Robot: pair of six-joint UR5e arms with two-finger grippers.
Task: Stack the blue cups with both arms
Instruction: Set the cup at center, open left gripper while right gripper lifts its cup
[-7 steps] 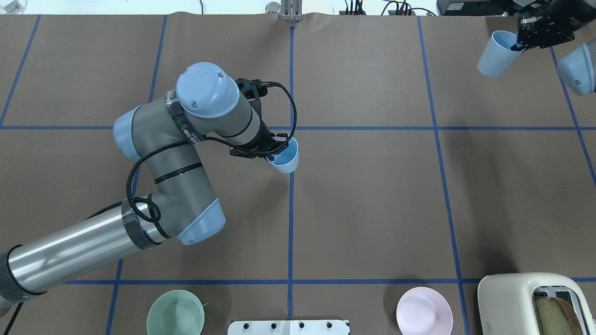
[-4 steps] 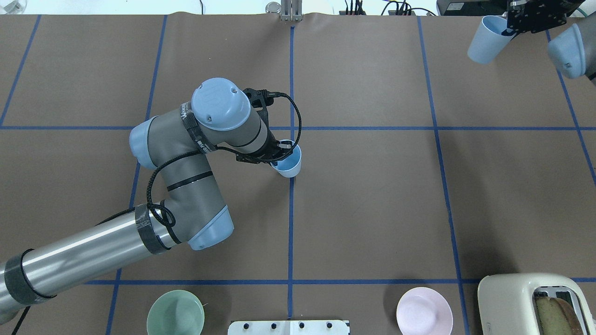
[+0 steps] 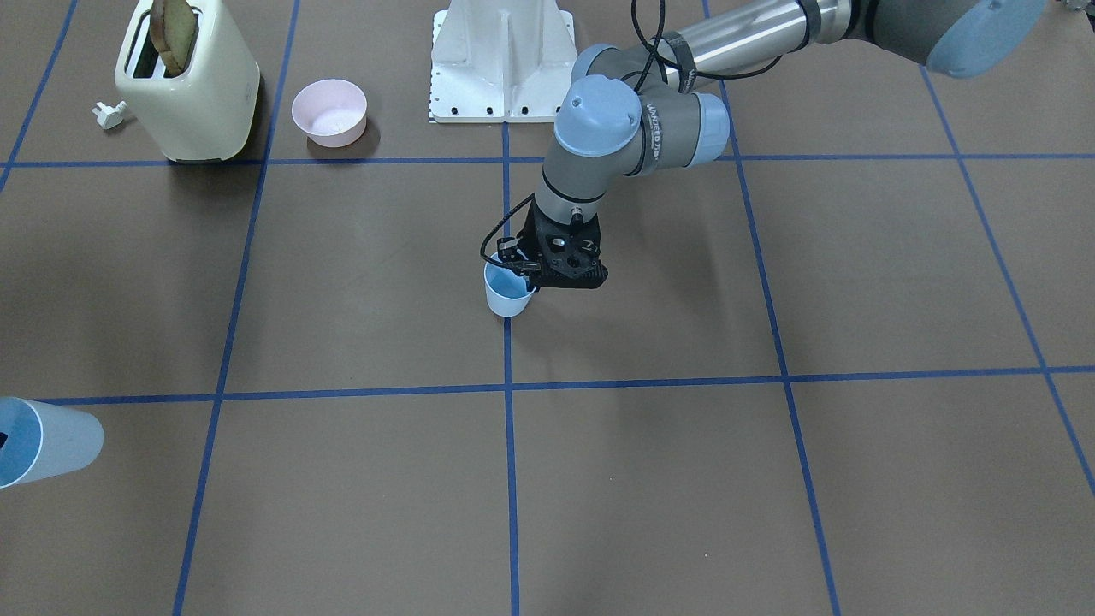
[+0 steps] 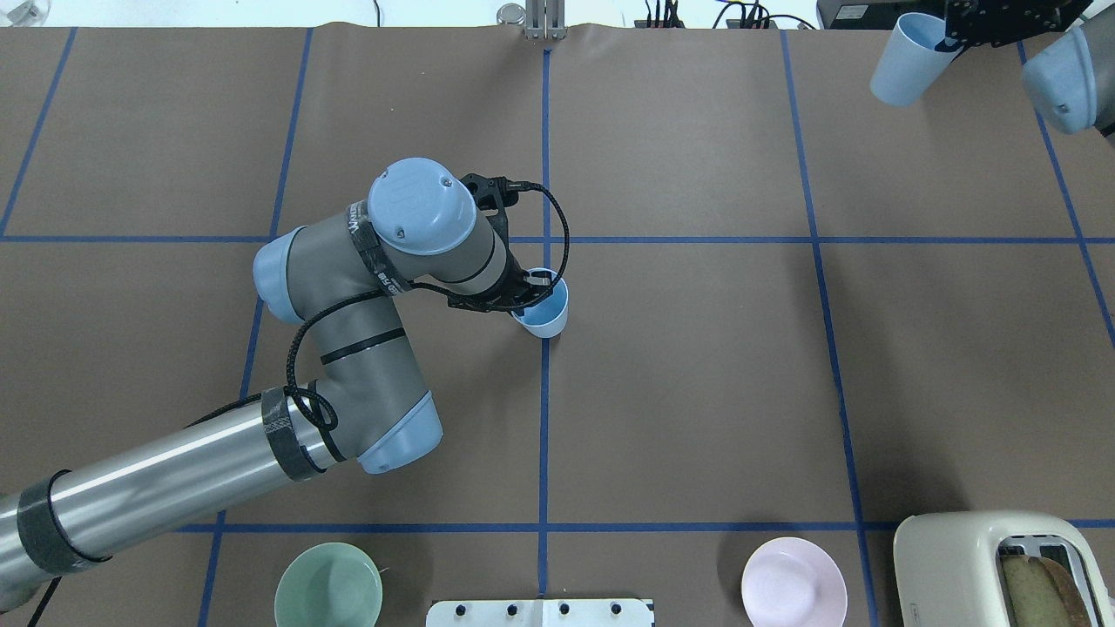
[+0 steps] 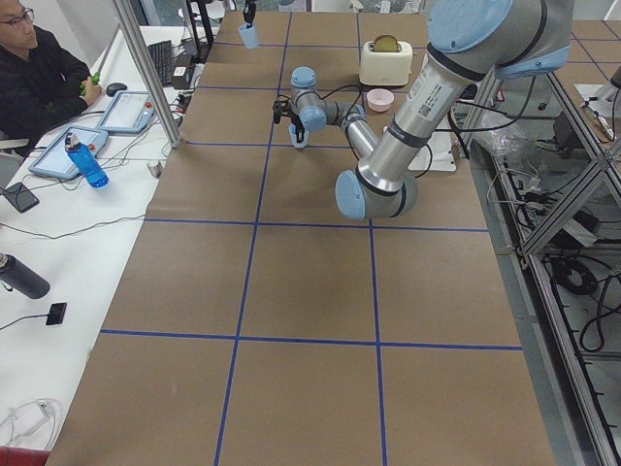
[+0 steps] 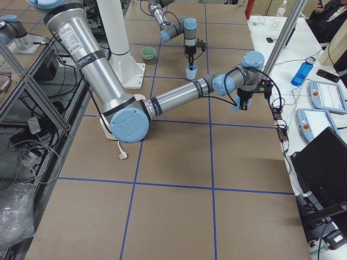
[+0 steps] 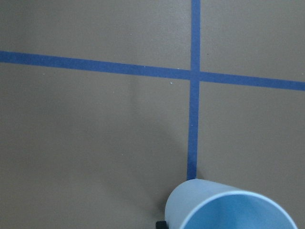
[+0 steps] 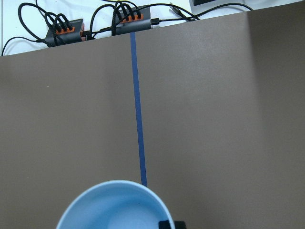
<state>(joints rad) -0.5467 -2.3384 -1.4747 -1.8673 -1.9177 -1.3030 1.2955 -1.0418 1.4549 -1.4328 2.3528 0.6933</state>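
My left gripper (image 4: 528, 291) is shut on the rim of one blue cup (image 4: 545, 311). It holds the cup upright, low at the table's middle by a blue tape line, and I cannot tell if the cup touches the table. This cup also shows in the front view (image 3: 508, 296) and the left wrist view (image 7: 228, 207). My right gripper (image 4: 948, 37) is shut on the second blue cup (image 4: 901, 57). It holds that cup tilted above the far right corner. The second cup shows in the right wrist view (image 8: 114, 207) and at the front view's left edge (image 3: 43, 441).
A green bowl (image 4: 328, 585), a pink bowl (image 4: 793, 582) and a cream toaster (image 4: 984, 566) with toast stand along the near edge, beside the white pedestal (image 4: 540, 612). Power strips (image 8: 95, 26) lie beyond the far edge. An operator (image 5: 39, 78) sits at the side desk.
The left arm has moved its cup slightly right, toward the robot, and seemingly lower. The right gripper has carried its cup left and further toward the table's far edge.
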